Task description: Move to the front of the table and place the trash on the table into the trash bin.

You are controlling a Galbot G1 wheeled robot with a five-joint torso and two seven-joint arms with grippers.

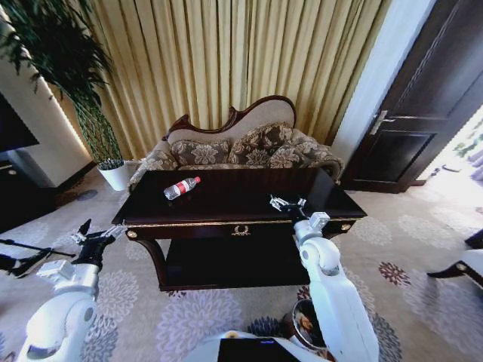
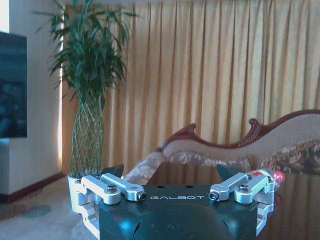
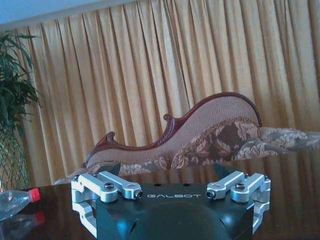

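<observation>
Lying on its side on table (image 1: 226, 197), bottle (image 1: 181, 188), red cap pointing toward sofa (image 1: 241, 147); well left of right gripper (image 1: 287, 202), spread wide; left gripper (image 1: 98, 232) wide too.

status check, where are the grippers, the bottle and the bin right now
Left gripper open, off the table's left corner. Right gripper open, over the front edge. Bottle lying on the table, untouched. Bin on the floor by the right arm; nothing in the way.
</observation>
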